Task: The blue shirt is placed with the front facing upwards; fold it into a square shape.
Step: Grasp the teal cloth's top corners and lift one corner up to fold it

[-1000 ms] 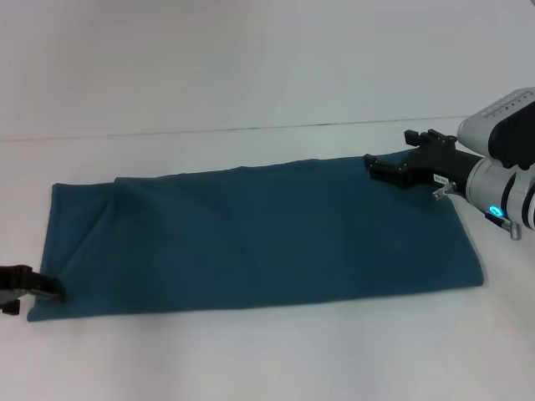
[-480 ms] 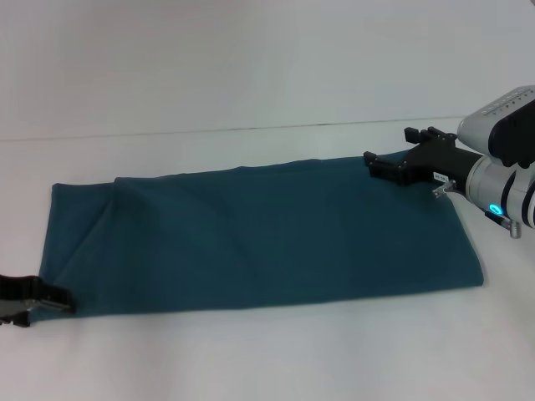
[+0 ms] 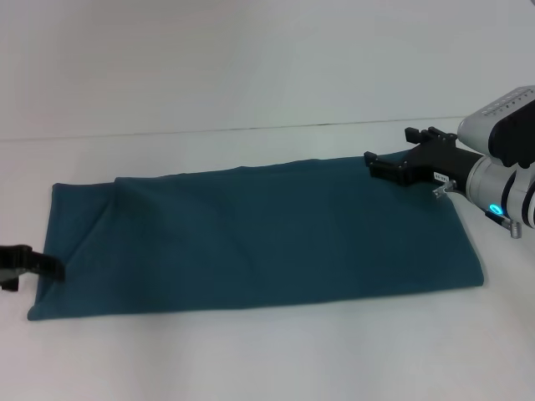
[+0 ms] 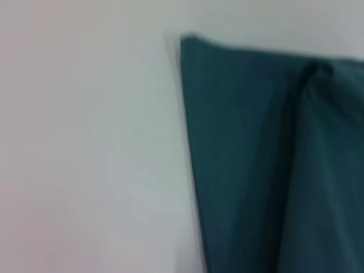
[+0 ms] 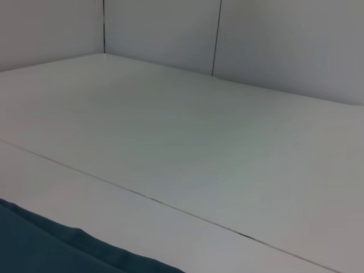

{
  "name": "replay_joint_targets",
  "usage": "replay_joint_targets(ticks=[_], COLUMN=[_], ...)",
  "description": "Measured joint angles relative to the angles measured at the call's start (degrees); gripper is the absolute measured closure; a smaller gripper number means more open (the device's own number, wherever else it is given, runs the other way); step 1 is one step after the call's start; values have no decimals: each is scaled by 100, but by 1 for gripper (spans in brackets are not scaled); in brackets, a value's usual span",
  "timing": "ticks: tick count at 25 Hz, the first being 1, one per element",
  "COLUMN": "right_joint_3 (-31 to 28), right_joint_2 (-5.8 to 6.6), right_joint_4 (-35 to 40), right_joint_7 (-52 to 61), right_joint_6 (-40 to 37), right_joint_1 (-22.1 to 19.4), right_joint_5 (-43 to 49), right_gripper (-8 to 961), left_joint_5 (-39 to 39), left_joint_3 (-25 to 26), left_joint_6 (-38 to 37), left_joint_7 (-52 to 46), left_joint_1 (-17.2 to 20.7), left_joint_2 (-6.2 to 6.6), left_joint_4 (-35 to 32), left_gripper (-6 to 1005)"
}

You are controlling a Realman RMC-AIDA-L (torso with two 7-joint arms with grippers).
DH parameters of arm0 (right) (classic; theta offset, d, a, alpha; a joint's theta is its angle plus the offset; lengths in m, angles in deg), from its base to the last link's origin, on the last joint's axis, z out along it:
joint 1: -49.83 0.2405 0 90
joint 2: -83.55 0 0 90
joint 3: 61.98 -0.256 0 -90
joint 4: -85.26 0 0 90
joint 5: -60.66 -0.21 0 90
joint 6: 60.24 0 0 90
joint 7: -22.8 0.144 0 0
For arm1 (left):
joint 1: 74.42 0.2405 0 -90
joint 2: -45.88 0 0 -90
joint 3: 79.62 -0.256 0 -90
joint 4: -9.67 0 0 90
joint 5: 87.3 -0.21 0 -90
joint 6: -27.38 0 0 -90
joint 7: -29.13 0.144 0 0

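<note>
Left gripper (image 3: 50, 269) mostly cut off at blue shirt (image 3: 259, 238) near corner, grip unclear; right gripper (image 3: 393, 159) spread, empty, over far corner.

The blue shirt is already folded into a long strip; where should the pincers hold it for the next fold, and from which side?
Probably at one corner of each short end. The blue shirt lies flat as a long strip. The left pincer is already at its left short edge, near the front corner, so coming in low from the left suits it. The right pincer is at the far right corner.
</note>
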Motion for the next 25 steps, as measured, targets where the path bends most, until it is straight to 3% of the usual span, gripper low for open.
replay_joint_targets(ticks=[6, 8, 12, 13, 20, 25], right_joint_3=[0, 1, 15, 17, 18, 26], right_joint_2=[0, 0, 0, 0, 0, -6], right_joint_4=[-1, -5, -9, -17, -66, -131], right_joint_7=[0, 0, 0, 0, 0, -108], right_joint_6=[19, 21, 21, 21, 21, 20], right_joint_1=[1, 8, 25, 26, 35, 48], right_joint_5=[0, 1, 1, 1, 1, 1], right_gripper=[57, 56, 56, 56, 56, 57], left_joint_5=[-16, -20, -8, 1, 1, 0], left_joint_3=[0, 0, -1, 0, 0, -5], left_joint_6=[131, 378, 524, 654, 737, 750], left_joint_7=[60, 93, 148, 203, 258, 298], left_joint_1=[-300, -561, -703, -816, -919, -901], left_joint_2=[176, 403, 543, 662, 692, 647], left_joint_4=[-370, -966, -1334, -1593, -1766, -1789], left_gripper=[190, 189, 187, 187, 183, 180])
